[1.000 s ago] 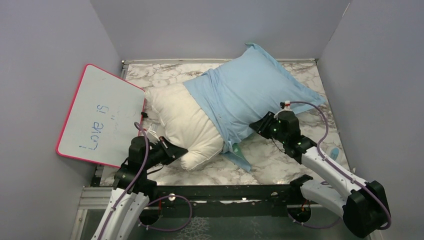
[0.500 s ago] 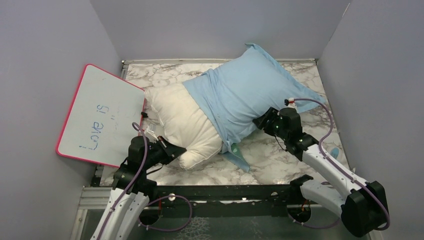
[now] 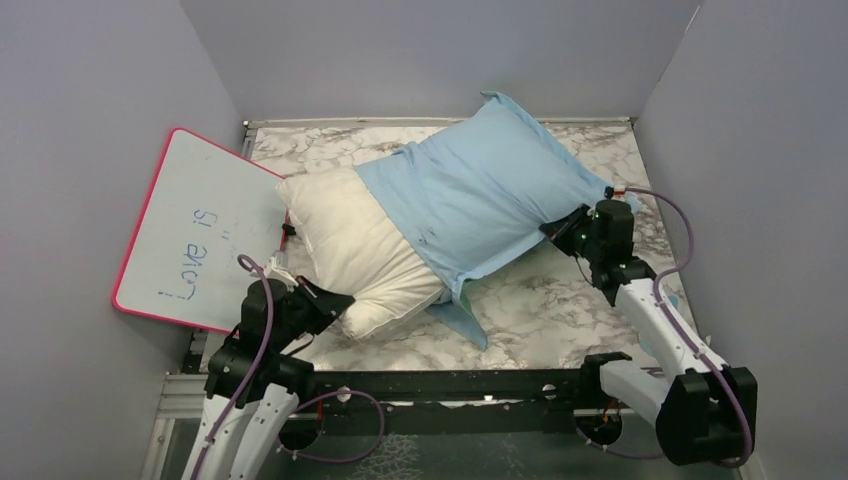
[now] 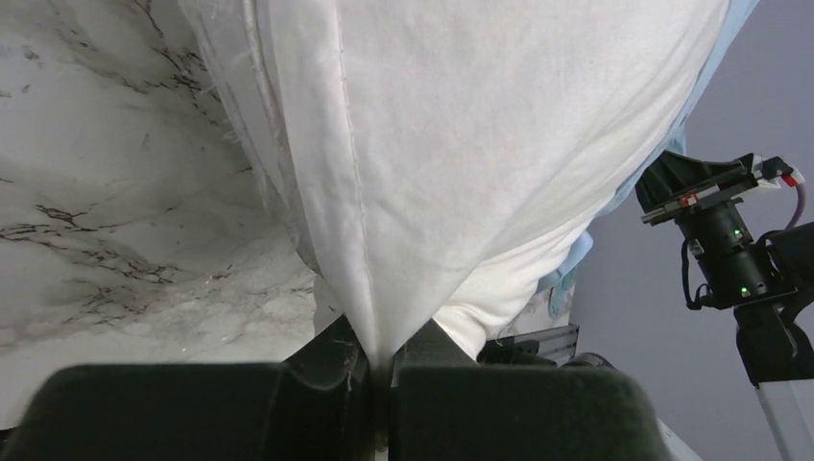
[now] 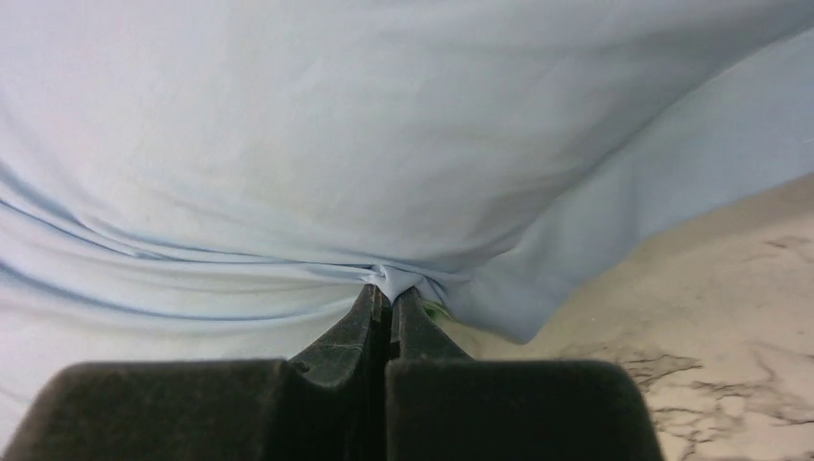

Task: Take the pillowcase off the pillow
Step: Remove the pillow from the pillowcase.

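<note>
The cream-white pillow [image 3: 350, 245] lies slantwise on the marble table, its near-left half bare. The light blue pillowcase [image 3: 480, 190] covers its far-right half; a teal-green flap [image 3: 462, 312] hangs at the open end. My left gripper [image 3: 338, 303] is shut on the pillow's near corner; the left wrist view shows the cream fabric [image 4: 432, 144] pinched at the gripper [image 4: 384, 360]. My right gripper [image 3: 562, 227] is shut on a fold of the pillowcase's right edge; the right wrist view shows blue cloth [image 5: 384, 125] bunched at the gripper [image 5: 389, 293].
A pink-framed whiteboard [image 3: 205, 230] with writing leans at the left, just beside the pillow's left end. Grey walls enclose the table on three sides. A black rail [image 3: 450, 382] runs along the near edge. Bare marble [image 3: 560, 310] shows between the arms.
My right gripper has moved to the right and back and shut on the pillowcase edge. My left gripper has drawn the pillow corner to the left. More bare pillow shows, and pillow and case lie stretched out.
</note>
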Action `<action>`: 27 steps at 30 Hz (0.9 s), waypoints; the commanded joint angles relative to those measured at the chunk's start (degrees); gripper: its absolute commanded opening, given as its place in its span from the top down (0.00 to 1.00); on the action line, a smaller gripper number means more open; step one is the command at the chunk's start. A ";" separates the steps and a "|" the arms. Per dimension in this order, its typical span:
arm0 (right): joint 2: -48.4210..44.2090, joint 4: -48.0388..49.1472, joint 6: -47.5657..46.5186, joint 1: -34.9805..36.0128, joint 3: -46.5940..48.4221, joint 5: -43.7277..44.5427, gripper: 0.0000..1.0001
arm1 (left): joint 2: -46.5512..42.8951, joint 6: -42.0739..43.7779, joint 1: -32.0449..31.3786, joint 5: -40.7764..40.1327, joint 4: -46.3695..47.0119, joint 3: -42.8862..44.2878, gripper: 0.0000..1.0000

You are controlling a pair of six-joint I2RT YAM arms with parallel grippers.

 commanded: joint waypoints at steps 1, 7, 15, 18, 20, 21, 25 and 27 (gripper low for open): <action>2.57 -1.84 -4.20 -11.67 2.57 -1.66 0.99 | -1.13 0.68 0.32 -12.76 -7.13 4.47 1.00; 4.01 -1.96 -5.56 -13.37 4.28 -14.70 0.93 | -0.91 1.65 0.32 -11.82 -6.99 4.30 1.00; -1.46 6.51 -0.10 -13.28 -4.71 -37.71 0.34 | -1.56 2.13 0.32 -7.33 -2.94 1.74 1.00; -2.11 10.20 0.76 -12.23 -6.84 -42.98 0.34 | -1.56 2.28 0.34 -6.67 -2.33 1.22 1.00; -2.71 10.74 0.92 -10.90 -7.43 -43.29 0.32 | -1.64 2.48 0.32 -6.55 -2.28 1.10 1.00; -3.11 10.96 1.37 -10.10 -7.77 -42.85 0.31 | -1.73 2.58 0.32 -6.46 -2.32 1.14 1.00; -1.67 16.25 4.75 -4.28 -9.74 -41.22 0.31 | -1.99 2.42 0.36 -6.14 -2.08 0.66 1.00; 0.16 18.73 6.21 -0.56 -10.08 -39.18 0.36 | -1.96 2.31 0.32 -5.77 -1.89 0.57 1.00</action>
